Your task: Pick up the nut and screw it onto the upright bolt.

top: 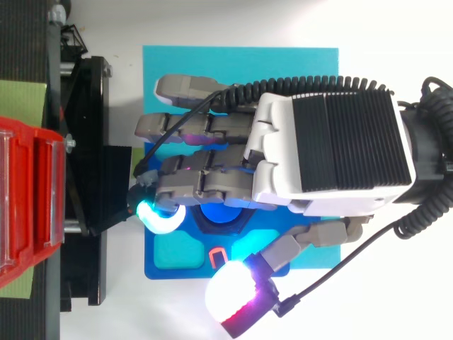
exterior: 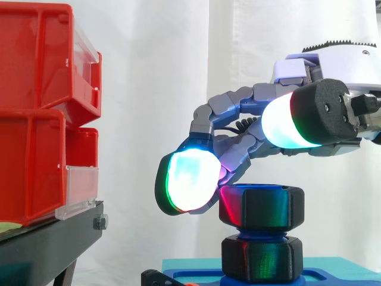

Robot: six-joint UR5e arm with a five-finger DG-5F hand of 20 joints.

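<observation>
Since the nut (exterior: 262,205) already sits atop the bolt (exterior: 261,257) at lower centre, the hand (top: 325,149) curls its fingers over it, probably to twist it down.

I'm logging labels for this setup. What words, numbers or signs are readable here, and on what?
None can be read.
The clear label strip on the red bins shows no print.
A small red mark on the blue base is too small to make out.
</observation>
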